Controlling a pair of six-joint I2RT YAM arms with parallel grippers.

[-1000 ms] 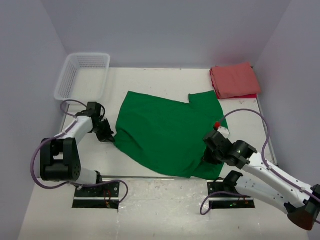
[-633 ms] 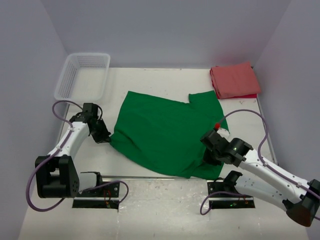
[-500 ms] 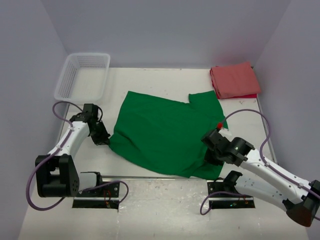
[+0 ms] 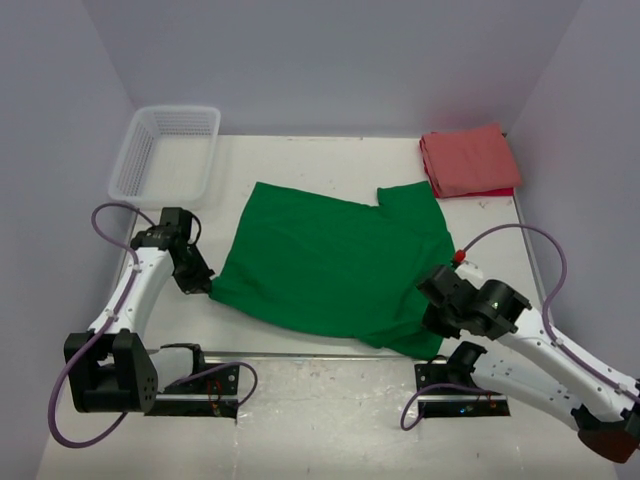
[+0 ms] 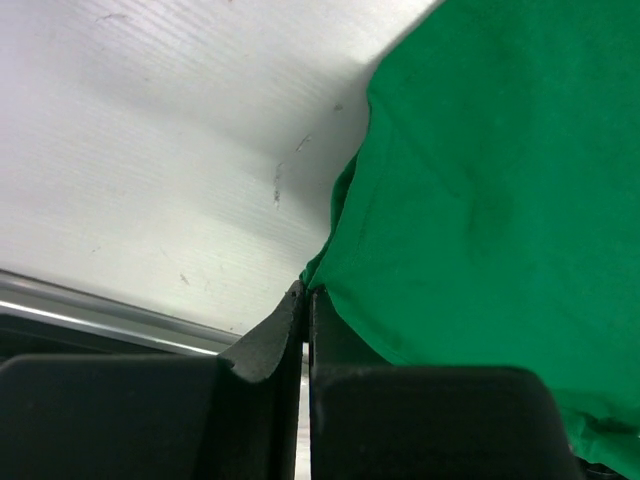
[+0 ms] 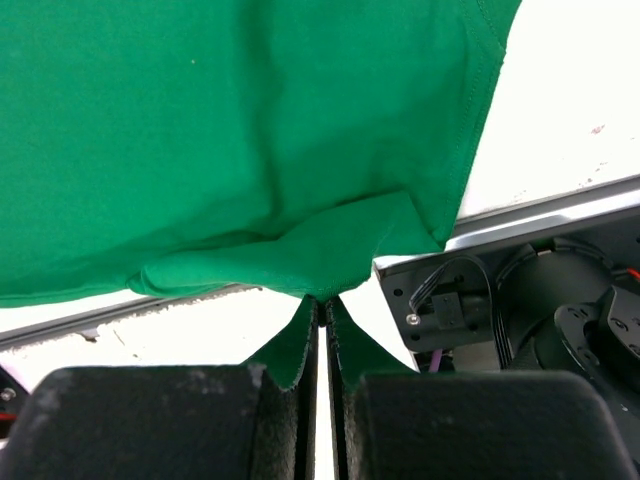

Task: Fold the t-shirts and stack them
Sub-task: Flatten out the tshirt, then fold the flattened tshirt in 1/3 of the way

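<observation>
The green shirt (image 4: 330,265) lies mid-table (image 4: 290,165), now stretched wider than a second ago because both near corners are drawn outward. I judge this a flattening step before folding. Its cloth is soft and smooth, with stitched hems. The salmon shirt (image 4: 468,160) sits folded square, far right. The left gripper (image 4: 204,285) and right gripper (image 4: 432,322) are each clenched on a green corner.

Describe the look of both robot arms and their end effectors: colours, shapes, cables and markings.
Left arm and right arm: white tubular links, black rounded joints, a looping lilac cable on each. The right carries a small red cap. Left end effector and right end effector: matte black blocks tapering to wedges.
</observation>
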